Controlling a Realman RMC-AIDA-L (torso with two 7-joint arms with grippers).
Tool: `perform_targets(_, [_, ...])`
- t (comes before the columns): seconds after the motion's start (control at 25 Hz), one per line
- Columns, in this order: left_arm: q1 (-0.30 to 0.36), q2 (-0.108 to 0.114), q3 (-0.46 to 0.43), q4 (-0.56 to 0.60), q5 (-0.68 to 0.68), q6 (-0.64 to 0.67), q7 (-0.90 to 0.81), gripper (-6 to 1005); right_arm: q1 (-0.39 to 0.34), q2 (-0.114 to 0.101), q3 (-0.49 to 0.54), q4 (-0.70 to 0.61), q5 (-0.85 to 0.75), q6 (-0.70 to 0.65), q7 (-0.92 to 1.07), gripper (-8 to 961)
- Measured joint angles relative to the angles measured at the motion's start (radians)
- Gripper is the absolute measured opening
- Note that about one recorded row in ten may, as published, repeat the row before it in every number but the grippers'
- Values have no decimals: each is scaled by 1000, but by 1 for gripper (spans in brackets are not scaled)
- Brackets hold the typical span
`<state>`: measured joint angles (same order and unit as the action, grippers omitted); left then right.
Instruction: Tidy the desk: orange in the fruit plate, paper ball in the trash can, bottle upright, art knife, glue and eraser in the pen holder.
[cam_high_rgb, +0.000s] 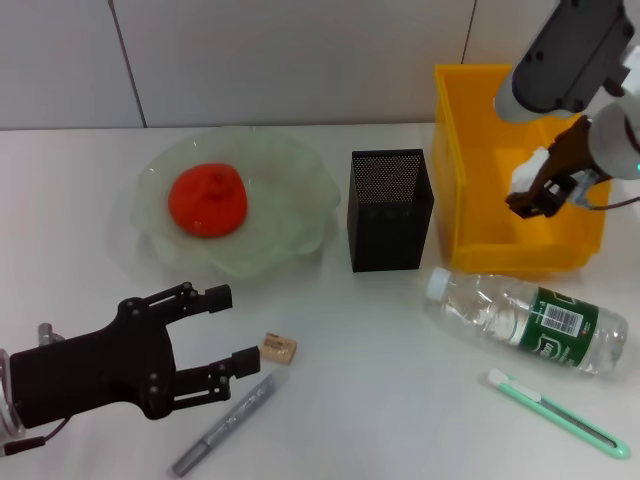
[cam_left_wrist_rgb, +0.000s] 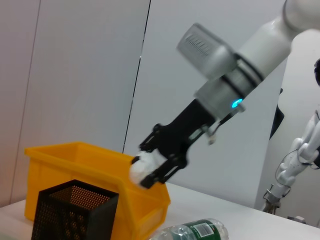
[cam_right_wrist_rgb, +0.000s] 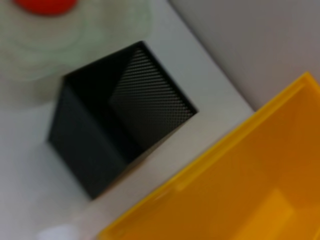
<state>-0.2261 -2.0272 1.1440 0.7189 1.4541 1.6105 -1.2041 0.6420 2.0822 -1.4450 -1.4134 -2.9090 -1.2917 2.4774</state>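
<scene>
Overhead, we see the right gripper (cam_high_rgb: 535, 190) poised above the bright yellow rectangular trash can (cam_high_rgb: 470, 215), its fingers pinching a crumpled white paper ball (cam_high_rgb: 534, 166). Our left gripper (cam_high_rgb: 222, 330) hovers low over the plain white desk (cam_high_rgb: 380, 400) at the near left, fingers spread wide, just beside the tiny tan eraser (cam_high_rgb: 279, 348) and the thin silver-grey glue stick (cam_high_rgb: 226, 423). A bumpy red-orange orange (cam_high_rgb: 207, 200) sits in the pale green scalloped fruit plate (cam_high_rgb: 300, 220). Between plate and bin stands the black mesh pen holder (cam_high_rgb: 390, 208). A clear plastic bottle (cam_high_rgb: 525, 319) with white cap and dark green label lies on its side in front of the bin, and the slim mint-green art knife (cam_high_rgb: 555, 411) lies nearer still.

From the left wrist, we see the right gripper (cam_left_wrist_rgb: 150, 167) clamped on the paper ball (cam_left_wrist_rgb: 144, 168) over the yellow trash can (cam_left_wrist_rgb: 90, 170), with the pen holder (cam_left_wrist_rgb: 75, 215) and bottle (cam_left_wrist_rgb: 195, 231) below.

From the right wrist, we look down on the trash can (cam_right_wrist_rgb: 250, 190), the pen holder (cam_right_wrist_rgb: 115, 140), the plate (cam_right_wrist_rgb: 75, 45) and the orange (cam_right_wrist_rgb: 45, 5).
</scene>
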Motion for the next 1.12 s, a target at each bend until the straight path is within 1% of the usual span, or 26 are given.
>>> perform_targets(0.12, [-1,0,2,0,0,2,0,808,6,0,5,109,2,141,-1,662])
perform_targets(0.2, [0,0,1,-1,0,2,0,808,8,-1,3,147,2,205,-2,670])
perform_targets(0.44, [4,3,-1,-6,0,12,10,808,9,0,3,163,8,248,-2,695])
perform_targets(0.56, [5,6,-4,-13,0,27,30,808,-1,-1,8,150,42,241,-2,843])
perform_targets(0.6, [5,7,-9,-19,0,32,36,808,-5,-1,11,142,56,234,-2,843])
perform_targets(0.72, [0,12,-44,-48,-1,56,45,808,-32,-2,45,64,130,143,-18,842])
perform_targets(0.76, [0,14,-55,-55,-1,60,46,808,-56,-2,82,-4,194,46,-48,841])
perform_targets(0.8, [-1,15,-66,-61,-1,63,44,808,-56,-2,82,-4,194,46,-48,841])
perform_targets(1.0, [6,19,-129,-71,-2,64,10,808,-138,-2,215,-183,378,-206,-129,840])
perform_targets(1.12, [4,26,-155,-81,-2,57,-10,808,-184,-1,316,-238,514,-319,-196,839])
